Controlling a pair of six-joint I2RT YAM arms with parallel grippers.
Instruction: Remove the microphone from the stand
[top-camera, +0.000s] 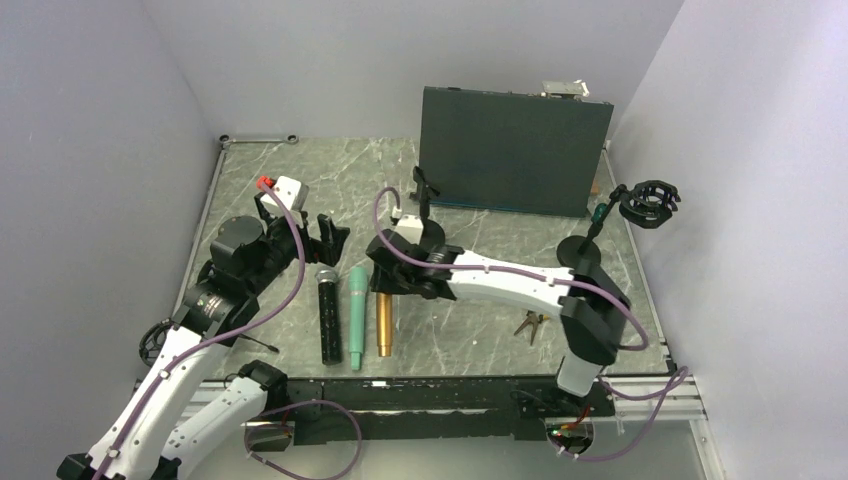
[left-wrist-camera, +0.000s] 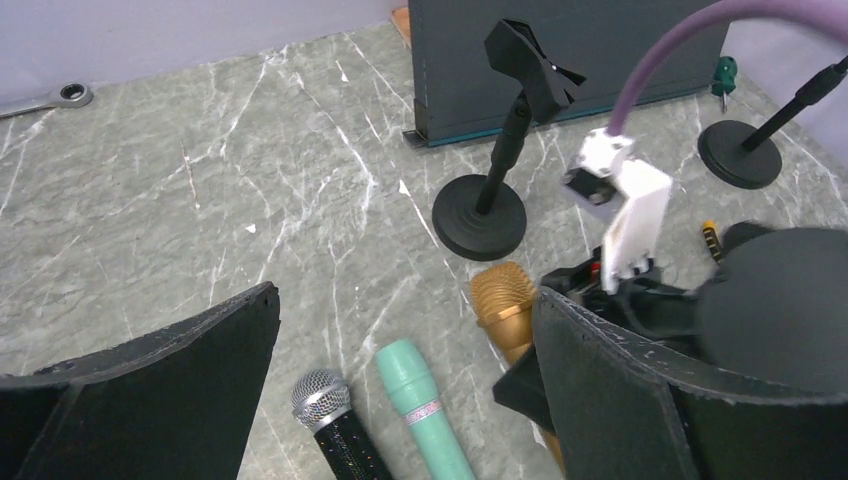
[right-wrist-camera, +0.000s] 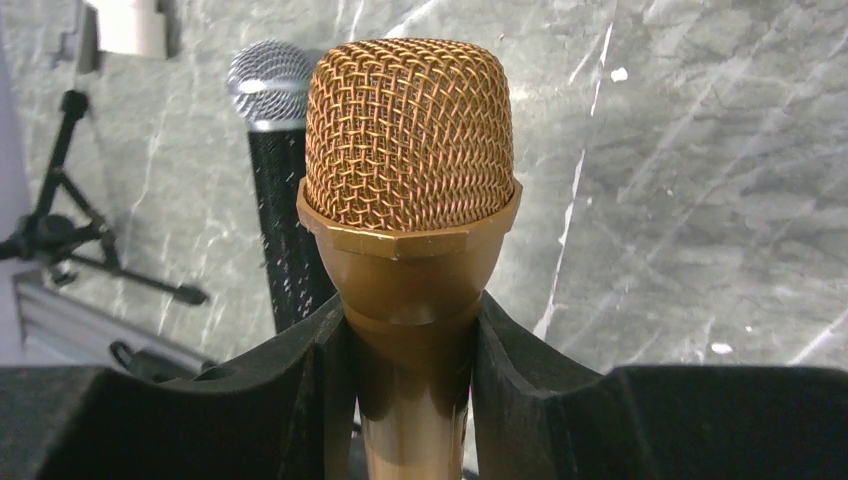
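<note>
Right gripper (right-wrist-camera: 410, 345): narrowed onto the gold microphone (right-wrist-camera: 410, 150), black fingers (right-wrist-camera: 290, 400) clamping its neck just below the mesh head.

The microphone is off the clip stand (left-wrist-camera: 480, 212). Its body stretches toward the near edge of the desk (top-camera: 470, 340), parallel to a teal microphone (top-camera: 357, 315) just beside it. A black microphone (top-camera: 330, 320) lies on the teal one's other side.

The clip stand is upright just behind the gripper and its clip holds nothing.

Left gripper (left-wrist-camera: 405, 300): jaws wide, nothing between them, hovering over the heads of the black and teal microphones.

Pliers (top-camera: 530, 324) lie on the desk near the right arm. A shock-mount stand (top-camera: 648, 203) is at far right, and a dark panel (top-camera: 515, 150) stands at the back.
</note>
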